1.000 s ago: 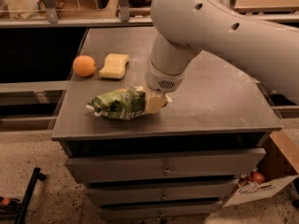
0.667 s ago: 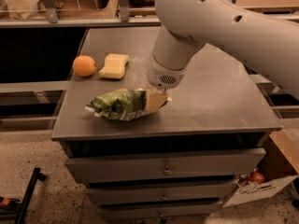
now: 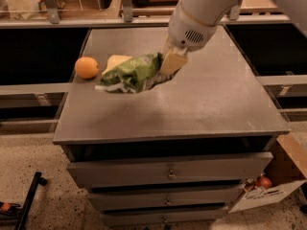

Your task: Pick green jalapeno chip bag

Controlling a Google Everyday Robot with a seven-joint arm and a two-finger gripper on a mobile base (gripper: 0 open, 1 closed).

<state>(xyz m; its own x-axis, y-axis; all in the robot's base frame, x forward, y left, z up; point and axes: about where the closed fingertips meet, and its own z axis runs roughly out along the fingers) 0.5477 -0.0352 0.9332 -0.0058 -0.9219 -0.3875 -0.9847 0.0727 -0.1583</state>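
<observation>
Gripping the right end of the green jalapeno chip bag (image 3: 132, 74) with the hand (image 3: 171, 63), closed narrow on the foil just below the white wrist.

Versus a second ago: up off the counter (image 3: 206, 104). Back then, lying flat toward the front left of the top; now hanging higher in view, overlapping the near edge of the pale sponge (image 3: 114, 60), with a dark shadow underneath. Reads as a lift under way with the grasp holding; pick probably near done, pending more clearance.

Long axis running roughly left to right across the view, slightly tilted: held end high at right, free crimped end drooping low at left, pointing toward the counter's left edge, stopping just to the lower right of the orange (image 3: 87, 67). No contact with the orange.

Worth watching for slip, given a one-end hold on crinkled foil.
</observation>
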